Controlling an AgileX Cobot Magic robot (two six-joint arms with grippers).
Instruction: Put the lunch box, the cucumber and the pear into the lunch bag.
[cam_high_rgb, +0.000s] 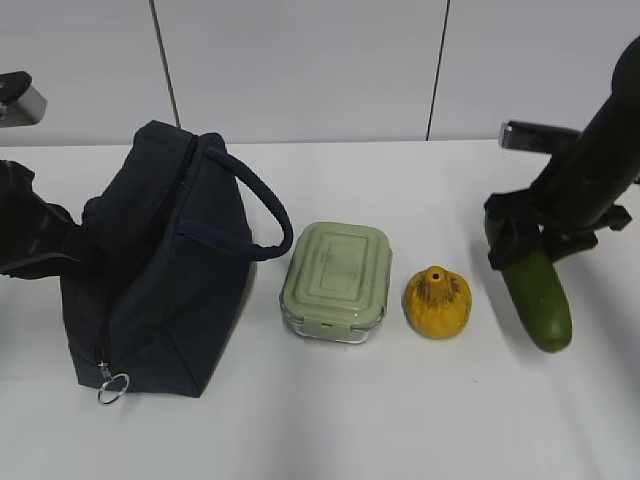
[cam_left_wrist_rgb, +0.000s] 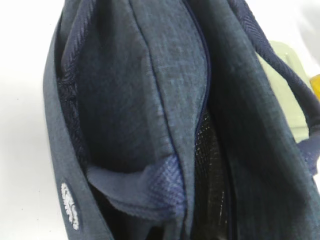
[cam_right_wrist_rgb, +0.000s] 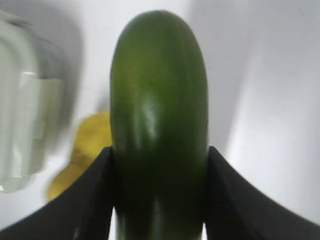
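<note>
The dark navy lunch bag (cam_high_rgb: 160, 270) stands at the left with its top unzipped; the left wrist view looks into its dark opening (cam_left_wrist_rgb: 212, 165). My left arm (cam_high_rgb: 30, 235) is against the bag's left side, and its jaws are hidden by fabric in both views. The sage-lidded lunch box (cam_high_rgb: 337, 280) sits right of the bag, with the yellow pear (cam_high_rgb: 437, 302) beside it. My right gripper (cam_high_rgb: 525, 240) is shut on the upper end of the dark green cucumber (cam_high_rgb: 540, 297), with a finger pressed on each side (cam_right_wrist_rgb: 159, 165). I cannot tell whether the cucumber is off the table.
The bag's loop handle (cam_high_rgb: 262, 205) arches toward the lunch box, and its metal ring pull (cam_high_rgb: 113, 387) hangs at the front left corner. The white table (cam_high_rgb: 330, 430) runs back to a panelled wall. My black arms show at the far left (cam_high_rgb: 20, 100) and right (cam_high_rgb: 535, 135).
</note>
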